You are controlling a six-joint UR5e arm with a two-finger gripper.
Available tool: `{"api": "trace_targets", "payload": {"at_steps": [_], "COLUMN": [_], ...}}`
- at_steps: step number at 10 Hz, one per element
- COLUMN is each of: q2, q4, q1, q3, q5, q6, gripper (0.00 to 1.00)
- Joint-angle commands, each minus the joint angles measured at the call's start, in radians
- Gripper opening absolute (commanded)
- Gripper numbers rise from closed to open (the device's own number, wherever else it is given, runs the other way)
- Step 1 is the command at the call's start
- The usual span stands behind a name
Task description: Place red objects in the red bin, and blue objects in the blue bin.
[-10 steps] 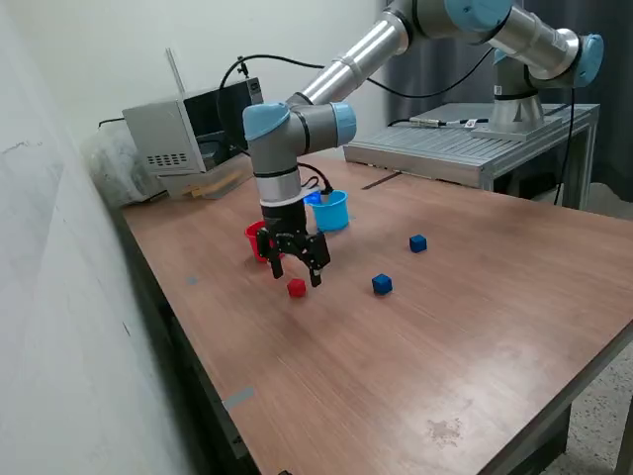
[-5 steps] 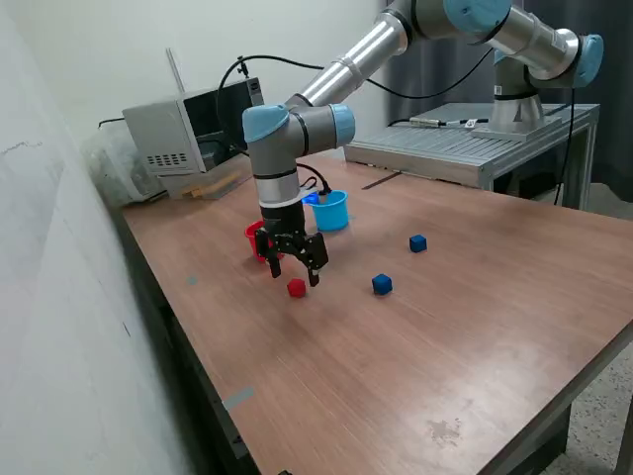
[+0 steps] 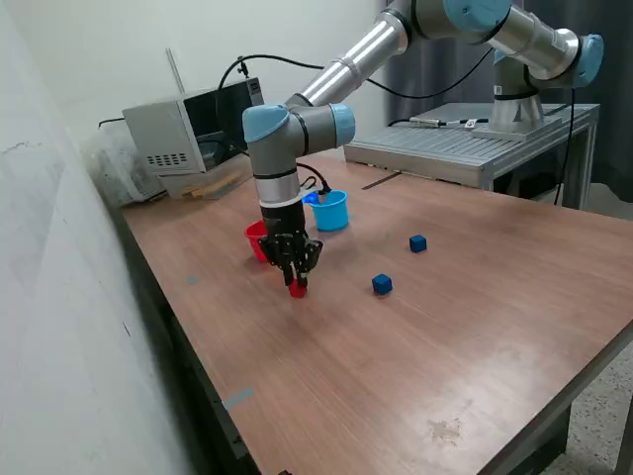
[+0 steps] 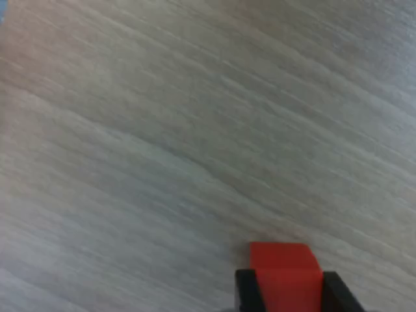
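My gripper (image 3: pixel 296 282) is down at the table and shut on a tiny red cube (image 3: pixel 297 289). The wrist view shows that red cube (image 4: pixel 285 270) squeezed between the two black fingertips (image 4: pixel 247 292). The red cup (image 3: pixel 257 240) stands just behind the gripper, partly hidden by it. The light blue cup (image 3: pixel 330 211) stands behind that, toward the exterior view's right. Two dark blue cubes lie on the table, one (image 3: pixel 382 285) to the exterior view's right of the gripper and one (image 3: pixel 418 242) farther back. A second red cube is not in view.
The wooden table (image 3: pixel 445 336) has a grey box of equipment (image 3: pixel 183 134) at its back on the exterior view's left and a metal stand (image 3: pixel 465 143) with the arm's base at the back right. A white wall runs along the exterior view's left.
The gripper's fingers were spread apart above the red cube; now it has dropped and closed on the cube. The cups and blue cubes have not moved.
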Motion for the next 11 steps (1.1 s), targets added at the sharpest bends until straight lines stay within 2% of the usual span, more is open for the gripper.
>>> {"api": "trace_targets", "payload": {"at_steps": [1, 2, 3, 6, 7, 9, 11], "q2": [0.001, -0.006, -0.028, -0.178, -0.209, -0.254, -0.256], "q4": [0.002, 0.004, 0.007, 0.042, 0.065, 0.083, 0.114], "q1": [0.000, 0.000, -0.003, -0.027, -0.050, -0.107, -0.158], "q3": [-0.001, -0.001, 0.007, 0.072, 0.086, 0.106, 0.108], "q5": [-0.014, -0.026, -0.025, -0.028, -0.043, -0.112, -0.115], "q6": [-0.001, 0.004, 0.012, 0.074, 0.106, 0.171, 0.185], "gripper": [0.00, 0.00, 0.00, 0.00, 0.00, 0.00, 0.00]}}
